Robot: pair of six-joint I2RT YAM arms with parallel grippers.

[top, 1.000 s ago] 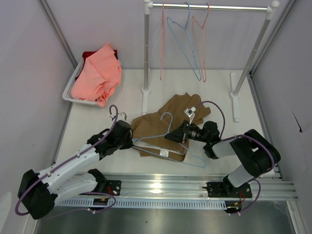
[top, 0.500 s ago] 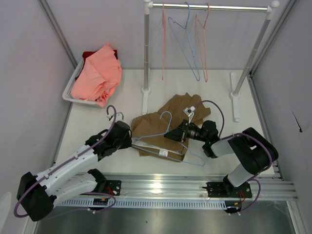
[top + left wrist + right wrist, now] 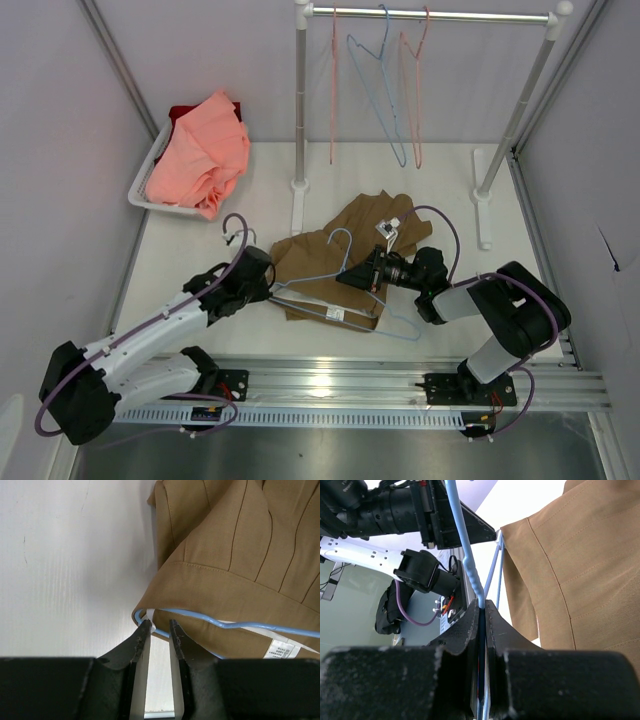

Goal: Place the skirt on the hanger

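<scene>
Open tabletop [image 3: 178, 252] left of the skirt [image 3: 365, 215], the hanger [image 3: 240, 625] across it; rack post [image 3: 300, 100] and basket [image 3: 140, 185] behind.

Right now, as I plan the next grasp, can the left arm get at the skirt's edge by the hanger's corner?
Probably yes: the left claw sits at the hanger corner, the skirt edge just past its tips, nothing between.

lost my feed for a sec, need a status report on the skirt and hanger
Right gripper shut on the hanger. Left gripper slightly parted at the hanger's corner. Hanger is held up over the skirt on the table. Nothing in the way.
</scene>
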